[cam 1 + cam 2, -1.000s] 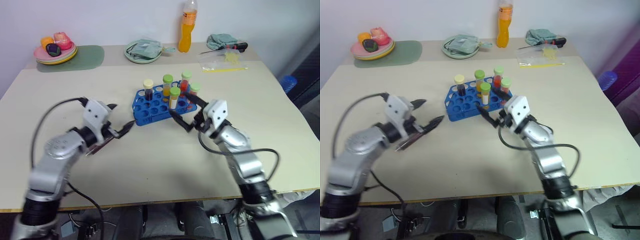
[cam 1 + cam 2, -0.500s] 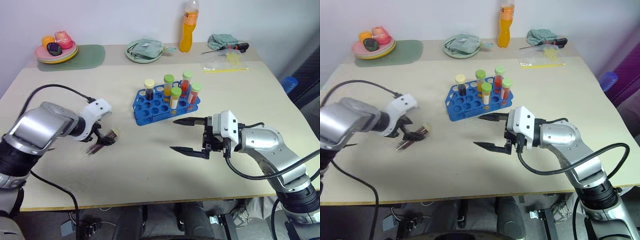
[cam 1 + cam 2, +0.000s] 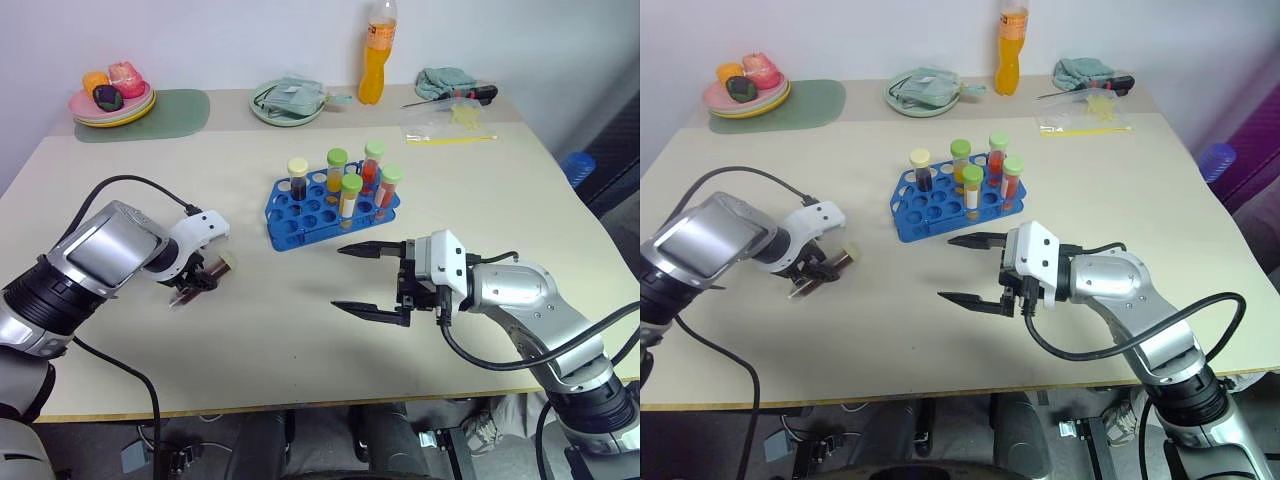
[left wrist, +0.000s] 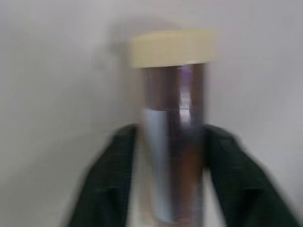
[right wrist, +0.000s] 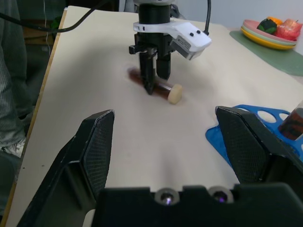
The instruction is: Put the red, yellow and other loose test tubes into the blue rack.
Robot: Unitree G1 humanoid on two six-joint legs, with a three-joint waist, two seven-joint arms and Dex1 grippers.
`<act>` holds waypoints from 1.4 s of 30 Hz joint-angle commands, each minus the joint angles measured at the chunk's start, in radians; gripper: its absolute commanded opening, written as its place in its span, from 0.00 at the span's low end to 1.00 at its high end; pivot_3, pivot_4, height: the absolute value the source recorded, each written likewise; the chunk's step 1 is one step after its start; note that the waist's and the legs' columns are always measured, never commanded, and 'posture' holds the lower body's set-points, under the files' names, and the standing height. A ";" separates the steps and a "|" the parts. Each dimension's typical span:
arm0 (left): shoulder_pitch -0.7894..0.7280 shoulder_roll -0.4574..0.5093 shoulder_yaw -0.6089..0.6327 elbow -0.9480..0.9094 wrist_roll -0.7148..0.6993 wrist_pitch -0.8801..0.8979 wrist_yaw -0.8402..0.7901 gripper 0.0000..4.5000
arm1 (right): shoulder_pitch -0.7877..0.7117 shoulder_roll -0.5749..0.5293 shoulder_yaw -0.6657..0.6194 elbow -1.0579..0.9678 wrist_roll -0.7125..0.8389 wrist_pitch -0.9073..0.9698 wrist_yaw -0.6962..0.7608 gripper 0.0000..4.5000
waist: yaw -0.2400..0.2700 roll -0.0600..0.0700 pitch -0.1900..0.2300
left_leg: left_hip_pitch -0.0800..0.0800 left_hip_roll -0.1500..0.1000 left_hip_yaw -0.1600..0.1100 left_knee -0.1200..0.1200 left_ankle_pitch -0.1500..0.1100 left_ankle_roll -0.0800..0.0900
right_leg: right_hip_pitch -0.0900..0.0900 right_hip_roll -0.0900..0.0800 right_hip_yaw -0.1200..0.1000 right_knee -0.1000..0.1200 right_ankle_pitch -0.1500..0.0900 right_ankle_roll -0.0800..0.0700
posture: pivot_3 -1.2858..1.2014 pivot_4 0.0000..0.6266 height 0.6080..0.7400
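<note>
The right claw (image 3: 372,280) hangs spread wide and empty over the smooth beige counter (image 3: 300,340). To the left, the left claw (image 3: 196,283) pinches a clear cylindrical maroon tube (image 3: 210,272), cream-capped, lying on the counter. Farther off, the perforated blue rack (image 3: 300,215) holds five capped tubes upright.

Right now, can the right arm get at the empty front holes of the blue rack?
Probably yes. The right gripper hangs open just in front of the blue rack, with bare table between them; two of the standing tubes sit in the front row, the others at the back.
</note>
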 commanded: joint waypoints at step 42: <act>0.366 -1.033 0.449 0.323 0.259 -1.477 0.778 0.17 | 0.162 0.295 -0.092 0.174 -0.128 -0.099 -0.347 0.84 | 0.023 -0.002 -0.003 | 0.002 -0.009 -0.002 0.002 0.000 -0.001 | 0.004 -0.004 0.000 0.000 0.001 0.001 | 0.52 0.24 1.00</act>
